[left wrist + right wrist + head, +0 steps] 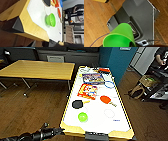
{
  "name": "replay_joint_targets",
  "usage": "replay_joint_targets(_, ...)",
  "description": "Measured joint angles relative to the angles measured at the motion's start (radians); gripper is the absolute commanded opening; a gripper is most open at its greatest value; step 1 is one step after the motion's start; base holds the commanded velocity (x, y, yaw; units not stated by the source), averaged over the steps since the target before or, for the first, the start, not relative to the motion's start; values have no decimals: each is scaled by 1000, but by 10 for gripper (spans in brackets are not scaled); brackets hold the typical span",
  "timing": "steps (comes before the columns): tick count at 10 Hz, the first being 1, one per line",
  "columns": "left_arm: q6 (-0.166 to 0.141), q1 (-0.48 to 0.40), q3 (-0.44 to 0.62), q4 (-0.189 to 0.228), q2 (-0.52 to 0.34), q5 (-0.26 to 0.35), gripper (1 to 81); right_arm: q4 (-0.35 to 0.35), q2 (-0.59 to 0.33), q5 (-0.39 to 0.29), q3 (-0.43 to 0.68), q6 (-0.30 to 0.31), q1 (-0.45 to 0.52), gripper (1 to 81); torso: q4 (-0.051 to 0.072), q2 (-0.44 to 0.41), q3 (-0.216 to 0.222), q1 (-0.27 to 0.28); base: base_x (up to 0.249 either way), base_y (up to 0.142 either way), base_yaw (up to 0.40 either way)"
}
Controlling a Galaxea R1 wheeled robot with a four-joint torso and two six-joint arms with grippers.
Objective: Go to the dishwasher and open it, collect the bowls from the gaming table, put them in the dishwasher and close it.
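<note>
Bowl (82, 117) (green) sat on the gaming table (120, 132) counter near its end, ahead and right of the left pincer (60, 130), well apart; pincer opening couldn't be told. Risk: reaching low could clip the yellow edge. Right pincer carried another green bowl (120, 36).

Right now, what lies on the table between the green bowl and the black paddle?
Nothing lies there. In the head view, the green bowl and the black paddle are separated by bare white top of the gaming table.
</note>
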Motion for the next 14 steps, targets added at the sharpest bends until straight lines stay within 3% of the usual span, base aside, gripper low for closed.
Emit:
replay_joint_targets(3,-45,-57,-102,1,124,96,811,-1,36,-35,-20,-2,7,10,0,0,0,0,0,0,0)
replay_joint_targets(6,-51,-161,-208,13,227,197,811,-1,36,-43,-24,0,20,10,0,0,0,0,0,0,0)
replay_joint_targets(11,-54,-279,-373,65,308,253,811,-2,51,-56,-53,3,28,10,0,0,0,0,0,0,0)
replay_joint_targets(14,-56,-283,-451,115,408,261,811,-3,68,-70,-68,3,33,10,0,0,0,0,0,0,0)
